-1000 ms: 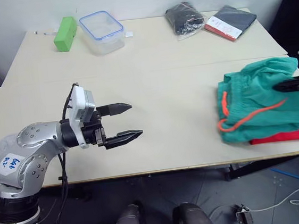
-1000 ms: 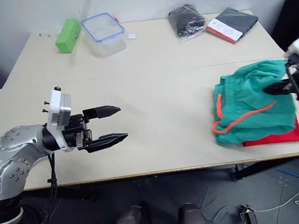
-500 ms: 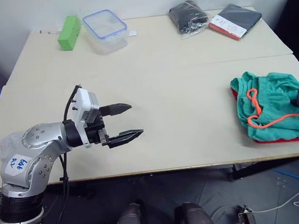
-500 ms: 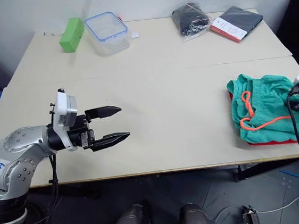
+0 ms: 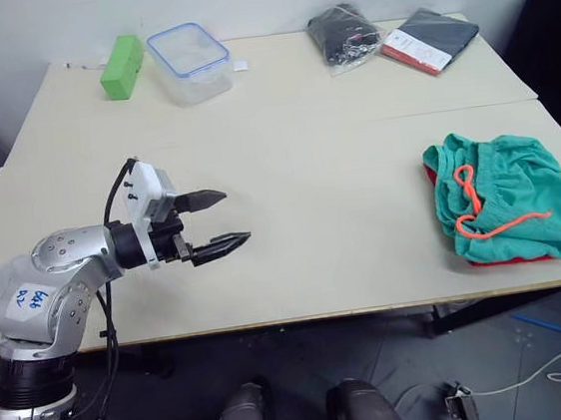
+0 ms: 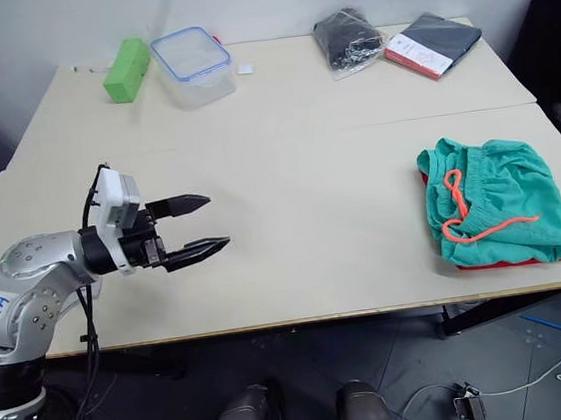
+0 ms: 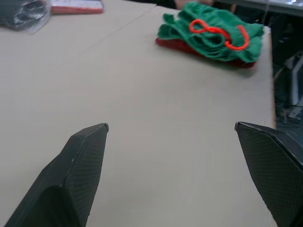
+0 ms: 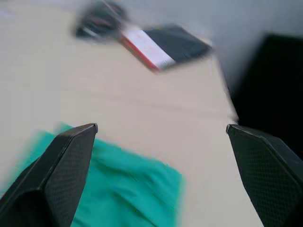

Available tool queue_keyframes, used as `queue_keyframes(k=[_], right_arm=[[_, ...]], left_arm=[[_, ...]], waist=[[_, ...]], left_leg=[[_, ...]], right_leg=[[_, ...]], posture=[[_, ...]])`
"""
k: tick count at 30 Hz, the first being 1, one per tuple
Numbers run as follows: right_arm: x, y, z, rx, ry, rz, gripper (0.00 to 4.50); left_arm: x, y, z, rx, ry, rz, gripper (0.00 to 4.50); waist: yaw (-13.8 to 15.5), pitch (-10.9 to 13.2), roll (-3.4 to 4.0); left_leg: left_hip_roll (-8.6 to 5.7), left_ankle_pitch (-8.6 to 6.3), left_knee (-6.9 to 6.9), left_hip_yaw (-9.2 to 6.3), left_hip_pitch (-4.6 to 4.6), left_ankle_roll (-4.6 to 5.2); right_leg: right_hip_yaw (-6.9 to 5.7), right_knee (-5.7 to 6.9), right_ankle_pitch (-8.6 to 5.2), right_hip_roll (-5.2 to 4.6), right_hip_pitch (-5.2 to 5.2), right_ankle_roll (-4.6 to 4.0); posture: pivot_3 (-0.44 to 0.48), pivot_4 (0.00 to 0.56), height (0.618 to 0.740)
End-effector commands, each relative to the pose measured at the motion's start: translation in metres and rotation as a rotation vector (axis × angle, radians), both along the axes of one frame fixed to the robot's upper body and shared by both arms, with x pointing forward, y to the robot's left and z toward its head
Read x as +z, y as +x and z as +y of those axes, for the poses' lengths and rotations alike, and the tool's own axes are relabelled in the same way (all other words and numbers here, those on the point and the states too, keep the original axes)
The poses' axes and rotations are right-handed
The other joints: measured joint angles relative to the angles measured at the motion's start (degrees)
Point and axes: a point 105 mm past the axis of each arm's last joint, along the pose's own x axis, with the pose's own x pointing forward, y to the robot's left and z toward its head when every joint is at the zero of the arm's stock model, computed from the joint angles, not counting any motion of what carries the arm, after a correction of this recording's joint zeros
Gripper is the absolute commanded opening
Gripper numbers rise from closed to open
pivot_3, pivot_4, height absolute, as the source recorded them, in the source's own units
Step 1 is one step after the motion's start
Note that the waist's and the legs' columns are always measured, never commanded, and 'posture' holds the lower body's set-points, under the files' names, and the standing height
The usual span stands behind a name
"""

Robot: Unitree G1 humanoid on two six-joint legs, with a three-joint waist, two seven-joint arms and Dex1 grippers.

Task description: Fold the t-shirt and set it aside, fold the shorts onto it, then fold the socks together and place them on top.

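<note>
Shorts released since a second ago; our right gripper gone from them, fingers spread above. Shorts now folded at table's 3 o'clock edge, atop shirt, red edge peeking beneath. Our left gripper at 9 o'clock, fingers spread, pinching nothing. Box, green block, black bundle at 12 o'clock.

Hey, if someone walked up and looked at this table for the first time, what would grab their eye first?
Probably the teal-green shorts with the bright orange drawstring, folded on top of the red t-shirt near the table's front right edge. Next, the left hand, its fingers spread open over bare tabletop at the front left. Along the far edge sit a green block and a clear lidded container.
</note>
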Motion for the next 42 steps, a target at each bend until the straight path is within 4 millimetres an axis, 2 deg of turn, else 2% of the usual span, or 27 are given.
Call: queue_keyframes(k=[1, 4, 6, 8, 10, 12, 15, 22, 30, 34, 39, 42], right_arm=[[0.005, -0.022, 0.104, 0.417, -0.007, -0.008, 4.46], [-0.021, -0.046, 0.174, 0.707, -0.058, 0.057, 4.46], [-0.037, -0.061, 0.206, 0.841, -0.098, 0.076, 4.46], [-0.042, -0.071, 0.225, 0.927, -0.109, 0.066, 4.46], [-0.042, -0.075, 0.234, 0.968, -0.113, 0.049, 4.46], [-0.039, -0.076, 0.24, 0.991, -0.101, 0.038, 4.46], [-0.037, -0.077, 0.243, 1.012, -0.082, 0.039, 4.46], [-0.041, -0.076, 0.245, 1.052, -0.064, 0.064, 4.46], [-0.049, -0.077, 0.245, 1.05, -0.069, 0.09, 4.46], [-0.049, -0.075, 0.245, 1.028, -0.058, 0.089, 4.46], [-0.051, -0.074, 0.244, 0.994, -0.063, 0.087, 4.46], [-0.05, -0.073, 0.244, 0.982, -0.054, 0.087, 4.46]], left_arm=[[0.005, 0.012, 0.024, 0.19, 0.052, -0.054, 4.5], [0.002, 0.005, 0.06, 0.378, 0.112, -0.06, 4.5], [-0.005, -0.008, 0.1, 0.555, 0.158, -0.032, 4.5], [-0.017, -0.024, 0.134, 0.695, 0.216, 0.015, 4.5], [-0.031, -0.039, 0.156, 0.773, 0.253, 0.081, 4.5], [-0.046, -0.052, 0.167, 0.781, 0.267, 0.157, 4.5], [-0.055, -0.061, 0.174, 0.763, 0.278, 0.201, 4.5], [-0.08, -0.051, 0.199, 0.738, 0.309, 0.29, 4.5], [-0.086, -0.049, 0.205, 0.661, 0.431, 0.296, 4.5], [-0.084, -0.041, 0.206, 0.656, 0.443, 0.282, 4.5], [-0.071, -0.041, 0.196, 0.614, 0.461, 0.248, 4.5], [-0.068, -0.037, 0.2, 0.638, 0.485, 0.238, 4.5]], waist=[[0.3, 0.01, -0.01], [0.57, 0.02, -0.05], [0.62, 0.05, -0.14], [0.48, 0.07, -0.26], [0.5, 0.07, -0.28], [0.82, 0.06, -0.32], [1.2, 0.03, -0.37], [0.68, -0.04, -0.45], [0.28, -0.04, -0.45], [0.31, -0.04, -0.44], [0.33, -0.04, -0.43], [0.34, -0.04, -0.44]], left_leg=[[-0.02, 0.0, -0.01, -0.03, -0.06, 0.01], [-0.05, -0.05, -0.04, -0.09, -0.24, 0.06], [-0.07, -0.11, -0.12, -0.11, -0.33, 0.08], [-0.12, -0.16, -0.13, -0.14, -0.35, 0.09], [-0.18, -0.17, -0.12, -0.13, -0.34, 0.13], [-0.21, -0.21, -0.13, -0.14, -0.31, 0.19], [-0.24, -0.36, -0.13, -0.29, -0.29, 0.09], [-0.21, -0.27, -0.54, -0.28, -0.31, -0.07], [-0.16, -0.19, -0.5, -0.08, -0.28, 0.14], [-0.15, -0.23, -0.5, -0.06, -0.21, 0.3], [-0.15, -0.2, -0.51, -0.06, -0.24, 0.26], [-0.16, -0.15, -0.5, -0.04, -0.33, 0.21]], right_leg=[[-0.01, -0.01, 0.0, 0.0, -0.02, 0.0], [-0.02, -0.09, 0.0, -0.04, -0.12, 0.01], [-0.02, -0.12, 0.0, -0.08, -0.19, 0.01], [-0.02, -0.19, 0.0, -0.16, -0.2, 0.01], [-0.03, -0.22, 0.0, -0.24, -0.19, 0.02], [-0.07, -0.21, 0.03, -0.28, -0.18, 0.07], [-0.17, -0.28, 0.08, -0.33, -0.1, 0.08], [-0.29, -0.62, 0.21, -0.31, -0.19, -0.1], [-0.24, -0.54, 0.2, -0.31, -0.25, -0.09], [-0.21, -0.41, 0.2, -0.32, -0.27, -0.09], [-0.2, -0.28, 0.2, -0.33, -0.37, -0.1], [-0.17, -0.22, 0.2, -0.34, -0.49, -0.1]], posture=[[0.0, 0.15, 0.74], [0.0, 0.15, 0.74], [0.0, 0.15, 0.74], [0.0, 0.15, 0.74], [0.0, 0.15, 0.74], [0.0, 0.15, 0.74], [0.0, 0.15, 0.74], [0.0, 0.15, 0.74], [0.0, 0.15, 0.74], [0.0, 0.15, 0.74], [0.0, 0.15, 0.74], [0.0, 0.15, 0.74]])
